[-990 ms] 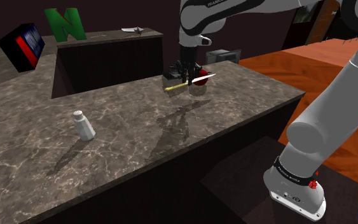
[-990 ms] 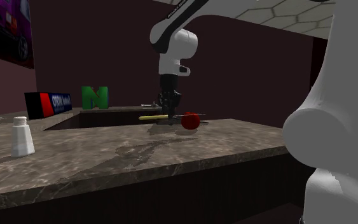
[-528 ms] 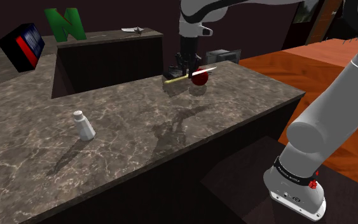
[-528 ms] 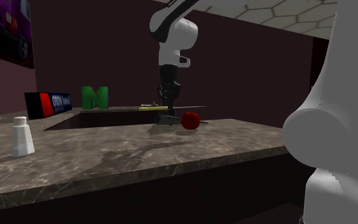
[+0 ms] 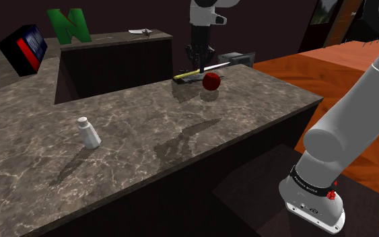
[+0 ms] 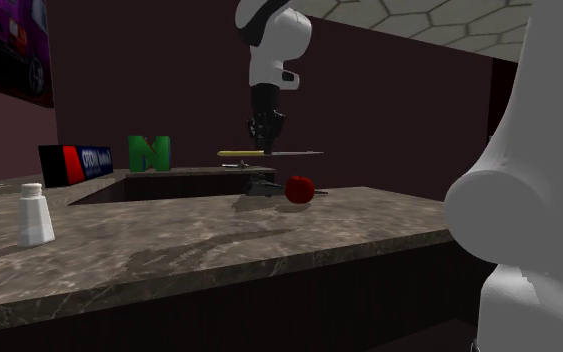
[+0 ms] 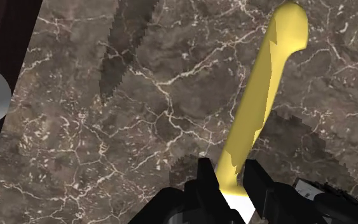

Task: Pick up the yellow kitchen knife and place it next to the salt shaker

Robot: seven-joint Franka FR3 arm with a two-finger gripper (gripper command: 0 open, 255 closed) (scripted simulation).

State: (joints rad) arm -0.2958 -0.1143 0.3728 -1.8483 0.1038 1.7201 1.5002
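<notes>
— Where is the yellow-handled kitchen knife (image 5: 204, 69) (image 6: 239, 153) (image 7: 263, 95) with the pale blade?
— In the air, level, just above the dark marbled stone counter (image 5: 181, 148) (image 6: 219, 240), near its far edge in the shoulder view

— What holds it?
— The all-black two-finger claw (image 5: 198, 62) (image 6: 266, 147) (image 7: 225, 168). It points straight down and pinches the knife about where the handle meets the blade. In the wrist view both fingers press against it, and the yellow handle runs away from them over the marbling

— Anything underneath?
— A small round red fruit (image 5: 211, 81) (image 6: 299, 189) sits on the counter just below the blade, apart from it

— And the white salt shaker (image 5: 89, 132) (image 6: 35, 215) with the grey cap?
— Upright on the counter, well apart from the knife: toward the shoulder view's left and nearer the camera, far to the second exterior view's left

— What else stands around?
— A green block shaped like the letter N (image 5: 69, 25) (image 6: 150, 153), and beside it a black box with a red stripe (image 5: 23, 48) (image 6: 76, 162), both on the counter beyond a dark sunken part of it
</notes>
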